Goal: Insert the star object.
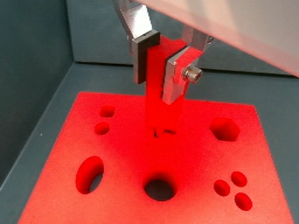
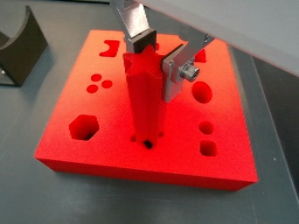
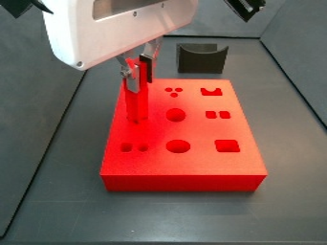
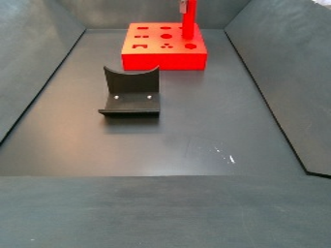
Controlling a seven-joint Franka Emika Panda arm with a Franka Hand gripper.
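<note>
Gripper [image 2: 163, 54] pinches the slim bright red star peg [image 2: 142, 96] upright, tip at a small hole in the flat red board [image 2: 228, 166]. My worry: rotational misalignment jams the peg, tilting it.

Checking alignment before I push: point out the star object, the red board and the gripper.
star object [image 2: 145, 101], a wrist view, mid-shaft.
red board [image 3: 192, 172], a side view, bare top near front edge.
gripper [image 1: 165, 63], a wrist view, between the fingertips, above the board.
</note>
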